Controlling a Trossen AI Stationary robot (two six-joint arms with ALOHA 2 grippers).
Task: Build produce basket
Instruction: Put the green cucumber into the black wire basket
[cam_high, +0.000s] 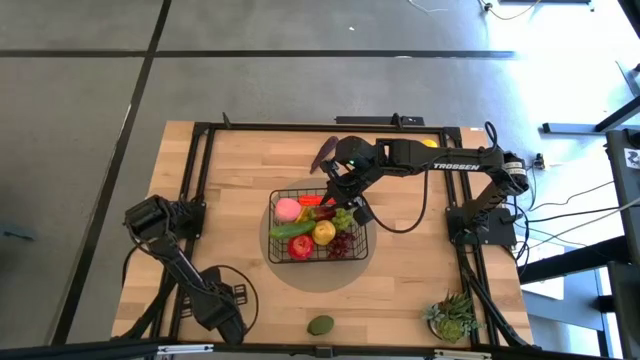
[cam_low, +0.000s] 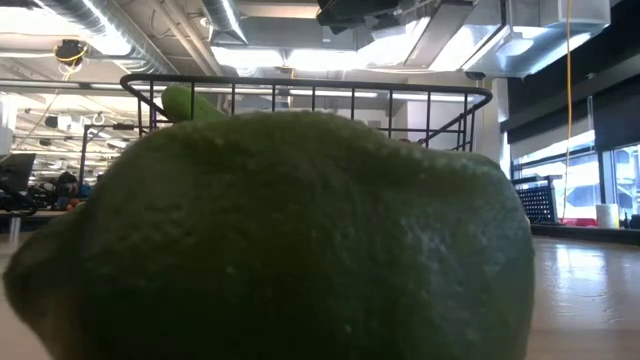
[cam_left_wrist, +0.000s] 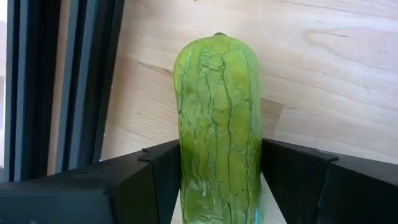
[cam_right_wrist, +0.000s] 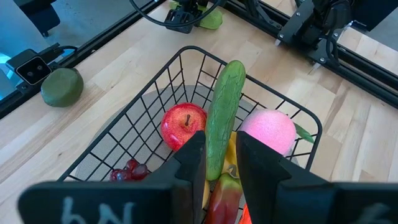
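While the right gripper (cam_right_wrist: 217, 163) hangs over the basket (cam_high: 276, 243) at table centre, its two fingers hold nothing, and a long green cucumber (cam_right_wrist: 222, 118) lies well below them in the basket with the fruit. Right wrist view: a red apple-like fruit (cam_right_wrist: 183, 123), a pink peach (cam_right_wrist: 268, 130) and dark red grapes (cam_right_wrist: 126, 170) sit under and beside the cucumber; the high view adds a yellow lemon (cam_high: 324, 233). Basket rim wires run close on both sides of the cucumber.

Left gripper (cam_left_wrist: 217, 180) is down at the near-left corner of the table (cam_high: 230, 170), close to the black frame rail (cam_left_wrist: 74, 81). Its fingers stand on either side of a pale green ribbed vegetable (cam_left_wrist: 217, 118) and touch it on both flanks.

A round dark green fruit (cam_high: 320, 325) lies alone near the front edge, well apart from both grippers; it fills the low view and hides most of the basket. Potted plant (cam_high: 455, 317) sits at the near-right corner.
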